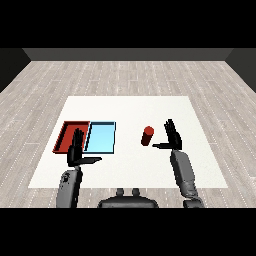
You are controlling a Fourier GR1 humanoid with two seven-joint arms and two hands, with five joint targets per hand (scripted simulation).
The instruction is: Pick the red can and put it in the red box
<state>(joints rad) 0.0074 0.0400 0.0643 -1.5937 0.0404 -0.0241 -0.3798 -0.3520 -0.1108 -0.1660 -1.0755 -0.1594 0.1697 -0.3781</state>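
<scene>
Nearest, the left hand (76,150) hangs over the near edge of the red tray (65,131), fingers straight and thumb spread toward the light blue tray (101,138) just beside it. The right hand (172,137) is likewise open, fingers up, thumb pointing left at the red can (147,136). The can stands upright on the white table (130,107), just left of that thumb and apart from it, with bare tabletop between it and the trays. Beyond, white surface runs to the far edge.

Single head view, looking down, forward across table (130,107).
</scene>
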